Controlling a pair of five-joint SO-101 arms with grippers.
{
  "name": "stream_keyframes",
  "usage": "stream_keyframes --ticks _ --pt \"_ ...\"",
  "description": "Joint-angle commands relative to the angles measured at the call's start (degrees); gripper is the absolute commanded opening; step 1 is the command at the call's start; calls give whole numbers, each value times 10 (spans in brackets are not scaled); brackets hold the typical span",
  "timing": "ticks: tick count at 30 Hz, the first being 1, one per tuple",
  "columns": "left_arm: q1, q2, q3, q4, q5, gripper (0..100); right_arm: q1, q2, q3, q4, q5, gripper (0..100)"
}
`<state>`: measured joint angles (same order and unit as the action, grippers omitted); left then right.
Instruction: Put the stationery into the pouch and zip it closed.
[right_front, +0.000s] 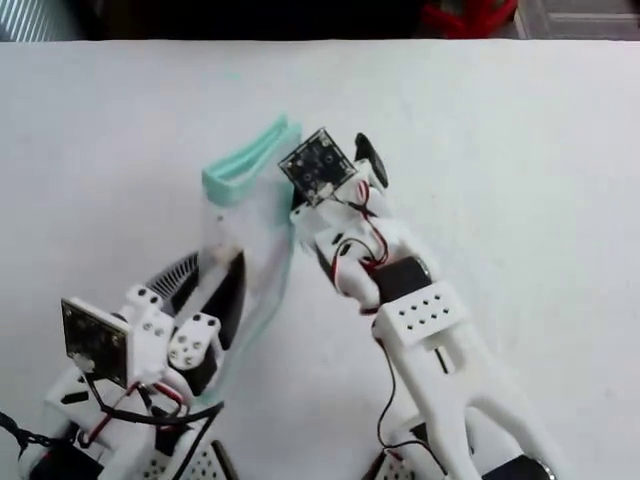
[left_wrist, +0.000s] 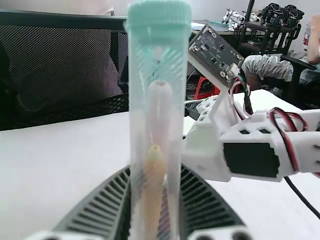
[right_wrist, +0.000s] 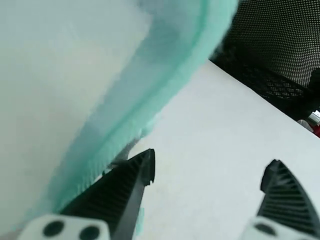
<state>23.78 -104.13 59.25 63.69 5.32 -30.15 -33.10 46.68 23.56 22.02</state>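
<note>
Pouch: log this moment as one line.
left gripper: shut on pouch | stationery: inside pouch | right gripper: open, beside pouch's teal edge

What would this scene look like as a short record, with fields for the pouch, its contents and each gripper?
container: pouch, clear with teal edging, over the white table
contents: stationery, two pen-like pieces seen through the clear wall
left arm: left gripper, jaws shut on the pouch, one on each side
right arm: right gripper, jaws open, one jaw close beside the teal edge; contact unclear
zip: cannot tell whether it is open or closed
</note>
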Motion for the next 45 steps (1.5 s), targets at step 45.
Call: stream_keyframes --ticks 45 --pt "84 63 -55 -182 -171 25 105 -419 166 132 -169 334"
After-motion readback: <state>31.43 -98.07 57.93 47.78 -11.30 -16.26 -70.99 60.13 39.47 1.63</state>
